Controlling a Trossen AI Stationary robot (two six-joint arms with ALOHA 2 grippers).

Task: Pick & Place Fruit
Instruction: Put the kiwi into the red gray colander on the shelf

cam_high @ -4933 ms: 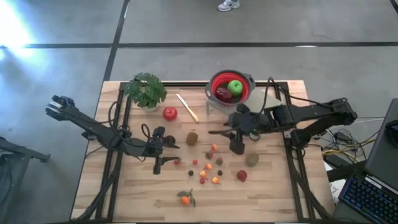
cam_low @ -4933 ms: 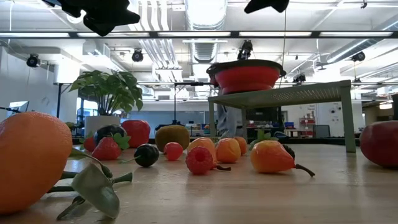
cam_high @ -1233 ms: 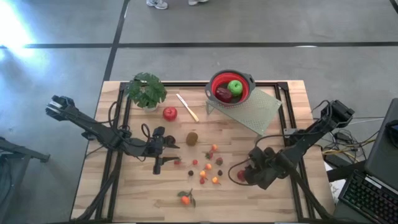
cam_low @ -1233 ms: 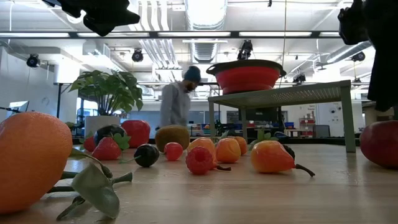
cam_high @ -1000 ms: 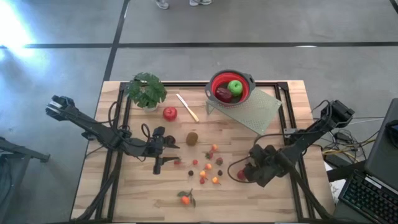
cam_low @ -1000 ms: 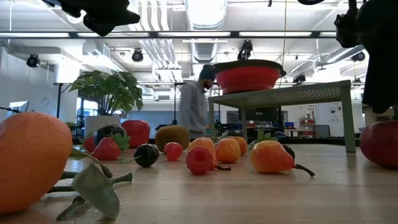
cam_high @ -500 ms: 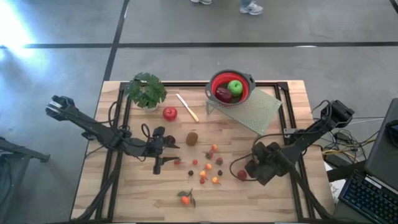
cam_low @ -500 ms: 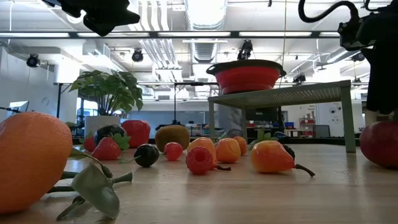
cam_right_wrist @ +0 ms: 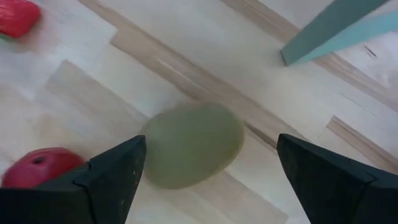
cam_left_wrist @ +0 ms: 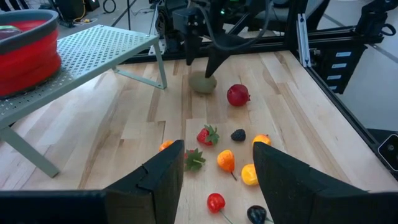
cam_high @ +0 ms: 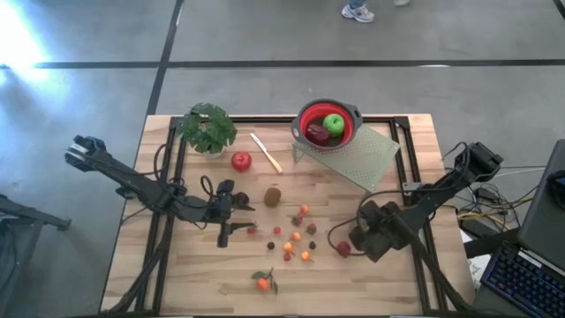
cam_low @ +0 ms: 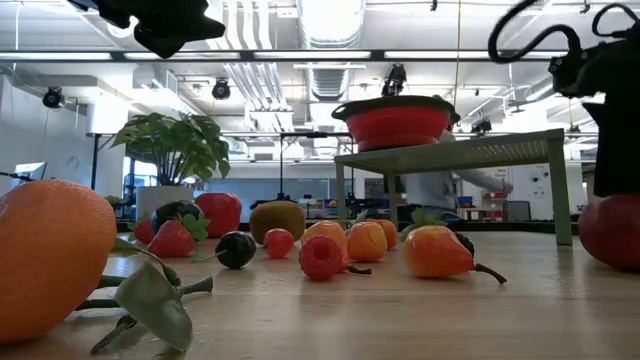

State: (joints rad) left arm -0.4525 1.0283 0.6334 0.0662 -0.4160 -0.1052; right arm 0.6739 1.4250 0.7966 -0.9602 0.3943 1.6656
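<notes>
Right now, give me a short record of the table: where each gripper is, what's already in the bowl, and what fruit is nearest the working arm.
right gripper: open, straddling the greenish kiwi on the table
left gripper: open, empty, above the small fruit
red bowl: on the mesh stand, holds a green apple and a dark red fruit
nearest other fruit: small red apple beside the kiwi

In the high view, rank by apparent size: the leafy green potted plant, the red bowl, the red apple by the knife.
1. Leafy green potted plant and round red bowl: look alike, no clear ranking.
2. Red apple: clearly smallest.
</notes>
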